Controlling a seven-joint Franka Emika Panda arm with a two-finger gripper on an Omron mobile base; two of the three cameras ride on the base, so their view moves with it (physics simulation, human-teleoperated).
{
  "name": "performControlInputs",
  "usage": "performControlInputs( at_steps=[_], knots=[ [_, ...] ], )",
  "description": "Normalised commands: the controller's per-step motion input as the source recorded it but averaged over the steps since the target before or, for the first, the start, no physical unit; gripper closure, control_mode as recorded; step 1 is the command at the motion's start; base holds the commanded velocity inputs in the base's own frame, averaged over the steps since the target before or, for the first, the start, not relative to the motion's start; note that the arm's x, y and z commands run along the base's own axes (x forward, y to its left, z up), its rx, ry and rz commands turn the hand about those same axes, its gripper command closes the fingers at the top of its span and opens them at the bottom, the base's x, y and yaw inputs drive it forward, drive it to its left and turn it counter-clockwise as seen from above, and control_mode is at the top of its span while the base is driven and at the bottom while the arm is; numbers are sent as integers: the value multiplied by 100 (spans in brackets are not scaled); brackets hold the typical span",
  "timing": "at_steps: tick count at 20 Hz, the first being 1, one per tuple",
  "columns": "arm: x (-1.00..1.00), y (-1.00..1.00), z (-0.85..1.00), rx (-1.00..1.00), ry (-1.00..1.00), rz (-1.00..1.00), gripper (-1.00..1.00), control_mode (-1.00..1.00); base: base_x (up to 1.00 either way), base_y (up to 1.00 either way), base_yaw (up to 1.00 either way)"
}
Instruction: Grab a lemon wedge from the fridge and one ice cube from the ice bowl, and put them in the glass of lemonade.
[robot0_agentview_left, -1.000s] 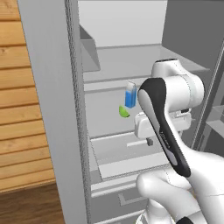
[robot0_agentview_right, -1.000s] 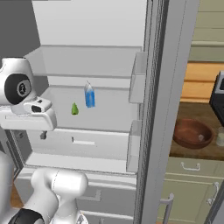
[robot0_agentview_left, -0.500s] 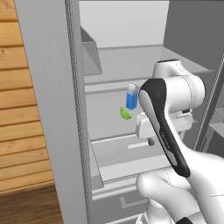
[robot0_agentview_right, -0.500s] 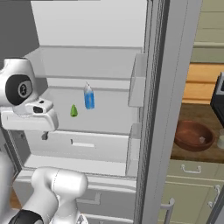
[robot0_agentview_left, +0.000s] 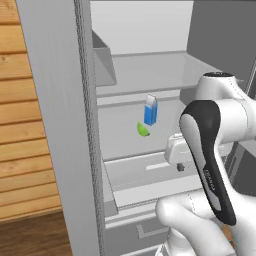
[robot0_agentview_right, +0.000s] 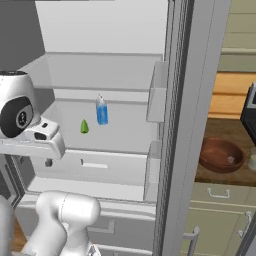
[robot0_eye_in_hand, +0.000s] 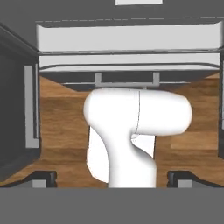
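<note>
Both base views had stayed fixed on the fridge (robot0_agentview_left: 60, 125), while the empty, spread-fingered gripper (robot0_agentview_left: 180, 167), below the lemon wedge (robot0_agentview_left: 143, 130), risked toppling the adjacent carton (robot0_agentview_left: 150, 110).

Inside the open fridge (robot0_agentview_right: 175, 125), the lemon wedge (robot0_agentview_right: 84, 127) lies on a shelf, just left of and slightly in front of an upright carton (robot0_agentview_right: 102, 111). To the right of the fridge, the ice bowl (robot0_agentview_right: 221, 155) sits on the tabletop (robot0_agentview_right: 235, 131), holding an ice cube (robot0_agentview_right: 230, 160).
</note>
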Motion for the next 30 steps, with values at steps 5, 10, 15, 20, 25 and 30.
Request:
performControlInputs(
  at_steps=[5, 10, 15, 20, 25, 30],
  knots=[
    [57, 1, 3, 2, -18, -1, -100, -100, 0, 0, 0],
    [100, -1, 8, 0, -5, 0, -100, -100, 0, 0, 0],
    [87, 0, -1, -3, 0, 0, -100, -100, 0, 0, 0],
    [31, -3, -3, 0, -7, 0, -100, -100, 0, 0, 0],
    [21, 0, -27, 0, -5, 7, -100, -100, 0, 0, 0],
    [17, 0, -53, 0, -8, 17, -100, -100, 0, 0, 0]
  ],
)
